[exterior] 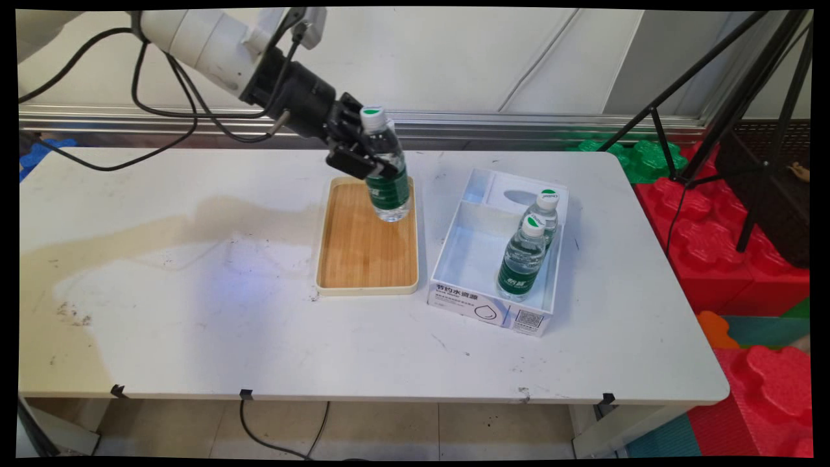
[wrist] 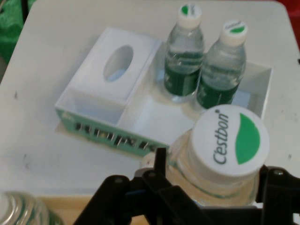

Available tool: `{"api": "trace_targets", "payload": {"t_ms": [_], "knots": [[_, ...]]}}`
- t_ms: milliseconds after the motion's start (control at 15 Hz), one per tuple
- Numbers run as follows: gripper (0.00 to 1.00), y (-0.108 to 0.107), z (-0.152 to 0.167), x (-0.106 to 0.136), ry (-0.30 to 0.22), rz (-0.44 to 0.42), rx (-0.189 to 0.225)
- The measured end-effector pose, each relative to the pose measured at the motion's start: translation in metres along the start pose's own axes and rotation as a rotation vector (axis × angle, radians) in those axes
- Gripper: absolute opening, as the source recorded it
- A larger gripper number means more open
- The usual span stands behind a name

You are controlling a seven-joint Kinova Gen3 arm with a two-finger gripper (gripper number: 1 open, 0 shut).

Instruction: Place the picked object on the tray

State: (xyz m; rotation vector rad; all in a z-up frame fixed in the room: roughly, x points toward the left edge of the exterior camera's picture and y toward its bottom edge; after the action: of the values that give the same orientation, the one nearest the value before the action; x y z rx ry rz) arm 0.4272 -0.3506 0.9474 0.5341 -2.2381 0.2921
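At upper centre, the end effector (exterior: 366,159) gripped a bottle (exterior: 387,175) above the tray (exterior: 366,259), left of the box (exterior: 483,259) holding two bottles (exterior: 528,256)

Bright indoor light in both views, with soft shadows.

In the main view the worktop (exterior: 194,324) is unevenly lit; the wooden tray (exterior: 363,253) and the white box (exterior: 467,259) cast only faint, narrow shadows, toward 3 o'clock. A broad tan shadow of the arm from 9 o'clock toward the middle dulls the white surface. The straight wall rail bows slightly toward the 12 o'clock edge. The hand view is softer: the bottle cap (wrist: 229,140) at 5 o'clock is fairly sharp, the print on the box's side smears, and the two bottles (wrist: 185,56) at 12 o'clock look mildly hazy. The black hand (wrist: 206,197) at 6 o'clock reads as dark, with little detail.
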Motion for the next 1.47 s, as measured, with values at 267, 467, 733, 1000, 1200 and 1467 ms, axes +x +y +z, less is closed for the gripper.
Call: {"api": "trace_targets", "payload": {"t_ms": [267, 467, 733, 1000, 1200, 1467], "knots": [[0.00, -0.012, -0.001, -0.019, -0.026, -0.029, 0.022], [0.00, -0.024, 0.007, -0.033, -0.045, -0.053, 0.039], [0.00, -0.036, 0.024, -0.049, -0.067, -0.077, 0.056], [0.00, -0.045, 0.044, -0.062, -0.088, -0.097, 0.065], [0.00, -0.050, 0.055, -0.070, -0.098, -0.108, 0.067], [0.00, -0.054, 0.068, -0.078, -0.103, -0.116, 0.068]]}}
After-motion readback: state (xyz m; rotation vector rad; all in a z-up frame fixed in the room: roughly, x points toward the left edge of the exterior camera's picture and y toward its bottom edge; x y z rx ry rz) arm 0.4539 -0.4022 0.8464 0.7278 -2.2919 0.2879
